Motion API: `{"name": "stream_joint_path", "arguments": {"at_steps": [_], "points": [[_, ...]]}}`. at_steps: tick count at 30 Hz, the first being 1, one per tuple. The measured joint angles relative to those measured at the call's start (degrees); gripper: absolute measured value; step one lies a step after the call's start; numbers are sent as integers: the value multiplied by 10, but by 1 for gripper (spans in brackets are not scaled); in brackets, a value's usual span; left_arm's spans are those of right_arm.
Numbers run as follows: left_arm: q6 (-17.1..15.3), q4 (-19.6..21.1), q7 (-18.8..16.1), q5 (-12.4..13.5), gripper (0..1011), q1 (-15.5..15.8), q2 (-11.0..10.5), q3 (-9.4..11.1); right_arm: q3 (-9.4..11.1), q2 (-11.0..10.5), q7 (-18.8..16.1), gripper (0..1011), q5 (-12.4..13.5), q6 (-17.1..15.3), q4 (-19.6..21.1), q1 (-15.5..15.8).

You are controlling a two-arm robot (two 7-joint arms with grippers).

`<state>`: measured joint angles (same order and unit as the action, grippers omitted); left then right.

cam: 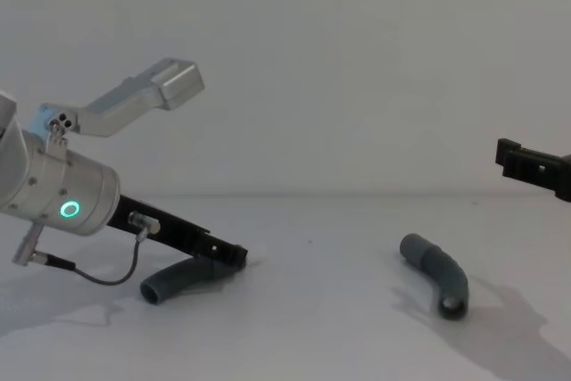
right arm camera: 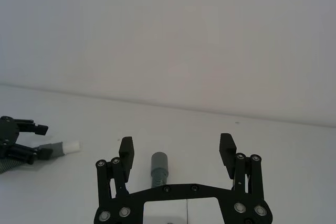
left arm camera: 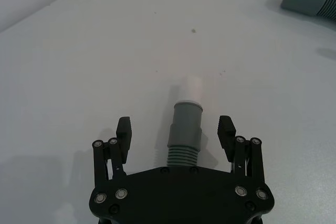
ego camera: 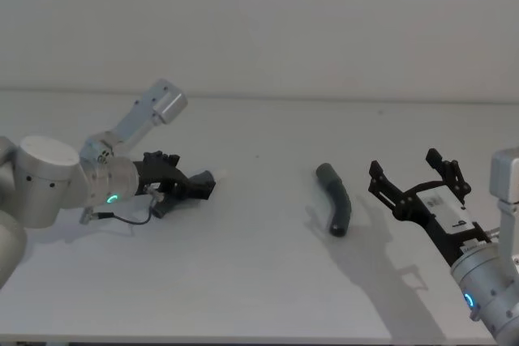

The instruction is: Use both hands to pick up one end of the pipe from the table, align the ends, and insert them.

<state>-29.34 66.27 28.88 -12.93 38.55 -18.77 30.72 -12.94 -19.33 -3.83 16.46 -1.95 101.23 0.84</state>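
While both agape, left tool (left arm camera: 175,128) astride white-tipped piece (left arm camera: 186,125), right tool (right arm camera: 176,142) near collared piece (ego camera: 336,200).

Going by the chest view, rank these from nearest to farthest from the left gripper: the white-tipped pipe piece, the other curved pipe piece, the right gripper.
1. The white-tipped pipe piece, low on the left, between the open fingers of the left gripper.
2. The other curved pipe piece, lying right of centre.
3. The right gripper, raised at the right edge.

A plain pale wall (ego camera: 259,22) stands behind the surface (ego camera: 259,281), meeting it along a straight line. A few tiny dark specks (left arm camera: 193,30) dot the surface.
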Motion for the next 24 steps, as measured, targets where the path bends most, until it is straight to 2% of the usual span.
{"name": "stream_joint_path", "arguments": {"at_steps": [24], "points": [[-20,-20,7,-11,1001,10,12,-1,0,0,0,1000,0,0,0,0]]}}
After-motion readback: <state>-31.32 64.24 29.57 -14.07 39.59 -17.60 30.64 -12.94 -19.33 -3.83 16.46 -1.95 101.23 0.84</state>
